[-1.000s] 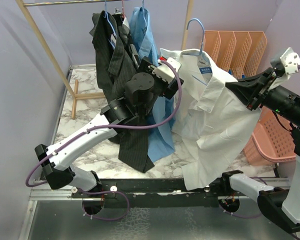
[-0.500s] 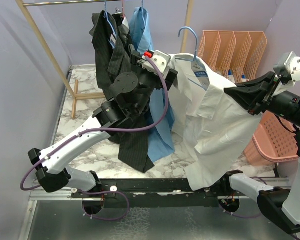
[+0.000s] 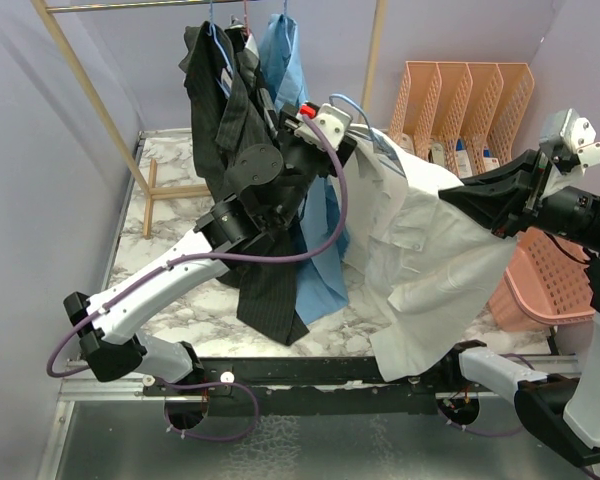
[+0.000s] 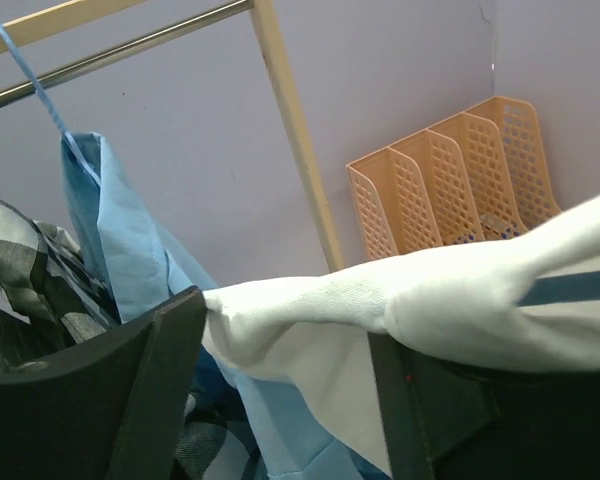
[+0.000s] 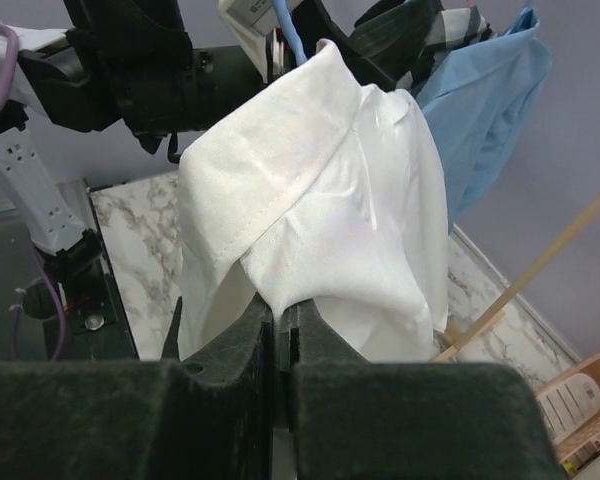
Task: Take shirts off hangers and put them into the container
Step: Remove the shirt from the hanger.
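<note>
Now we see the left gripper (image 4: 288, 335) risen to the collar of the white shirt (image 3: 420, 250), jaws apart astride the cloth, beside the blue hanger (image 3: 352, 104), whose hook has dipped. Meanwhile the right gripper (image 5: 283, 310) stays clenched on the shirt's cloth. The shirt hangs midair, left of the basket (image 3: 545, 285); unhooking looks next.
</note>
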Action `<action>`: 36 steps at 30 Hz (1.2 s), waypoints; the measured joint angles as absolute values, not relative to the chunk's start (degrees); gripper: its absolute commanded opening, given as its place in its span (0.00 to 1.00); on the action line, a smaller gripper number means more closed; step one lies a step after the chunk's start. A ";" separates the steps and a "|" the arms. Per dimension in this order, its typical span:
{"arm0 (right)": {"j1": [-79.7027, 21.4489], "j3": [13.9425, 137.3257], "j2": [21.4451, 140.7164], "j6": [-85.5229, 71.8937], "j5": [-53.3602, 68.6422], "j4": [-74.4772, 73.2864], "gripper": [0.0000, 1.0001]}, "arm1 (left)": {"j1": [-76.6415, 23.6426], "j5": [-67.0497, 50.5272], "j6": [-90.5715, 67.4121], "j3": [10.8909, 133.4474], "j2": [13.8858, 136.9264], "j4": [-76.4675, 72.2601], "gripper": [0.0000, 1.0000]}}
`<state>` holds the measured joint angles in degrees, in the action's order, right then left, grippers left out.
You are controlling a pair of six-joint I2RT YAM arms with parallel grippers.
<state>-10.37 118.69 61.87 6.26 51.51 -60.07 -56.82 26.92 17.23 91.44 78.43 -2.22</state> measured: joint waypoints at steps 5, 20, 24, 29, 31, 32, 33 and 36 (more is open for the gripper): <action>-10.37 118.21 61.82 6.22 51.42 -61.17 0.01 | -56.64 26.85 18.87 90.04 79.57 -5.48 0.00; -10.37 117.25 62.19 6.02 48.53 -61.21 0.01 | -56.60 26.04 19.59 87.31 79.57 -7.97 0.27; -10.37 117.25 62.59 5.48 48.58 -60.86 0.01 | -56.53 24.27 19.20 86.54 78.91 -8.51 0.39; -10.37 117.25 62.74 4.67 49.34 -60.84 0.01 | -56.45 21.96 18.98 83.59 77.19 -10.22 0.37; -10.37 117.25 62.87 4.27 50.24 -60.82 0.01 | -56.42 21.21 18.96 83.09 77.12 -11.22 0.36; -10.37 117.25 62.98 3.95 50.96 -60.77 0.01 | -56.38 20.78 18.98 82.72 77.10 -11.92 0.35; -10.37 117.25 63.11 3.64 51.53 -60.69 0.01 | -56.36 20.47 18.98 82.19 77.03 -12.73 0.34; -10.37 116.92 63.64 2.35 54.13 -60.20 0.01 | -56.18 19.88 18.94 80.79 76.93 -15.07 0.21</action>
